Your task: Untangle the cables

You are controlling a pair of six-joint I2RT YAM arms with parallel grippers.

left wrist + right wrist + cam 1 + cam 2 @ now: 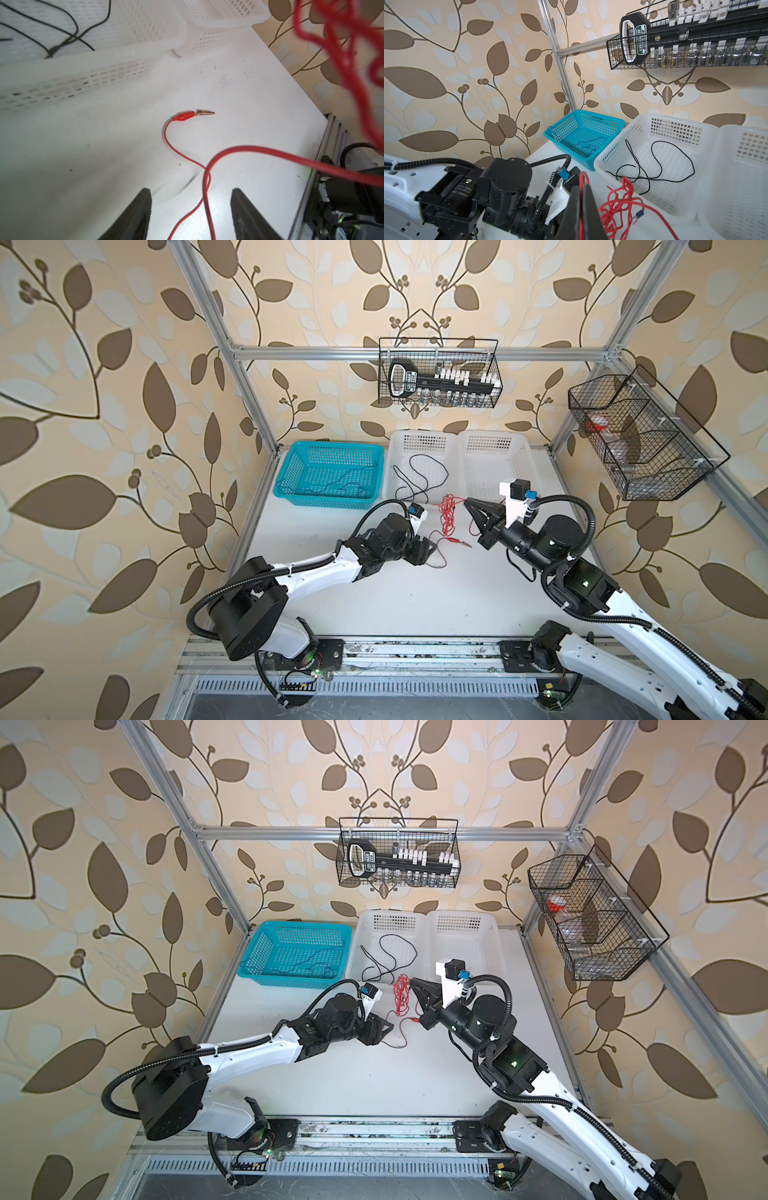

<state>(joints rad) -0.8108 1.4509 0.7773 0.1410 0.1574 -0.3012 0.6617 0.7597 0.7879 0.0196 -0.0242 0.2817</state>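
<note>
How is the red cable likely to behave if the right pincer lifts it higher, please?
Probably floppy: the red cable hangs in limp loops from the shut right pincer. Likely very light, being so thin. Its clip, lying on the table, would probably drag, then swing.

The near half of the table (415, 605) is bare; a gripper can pass freely there. At the far edge the blue basket (332, 502) and the white baskets (419, 443) stand in a row and block the way. The red cable (448, 506) hangs from the right gripper (468, 502) and loops across the table beside the left gripper (430, 549).
</note>
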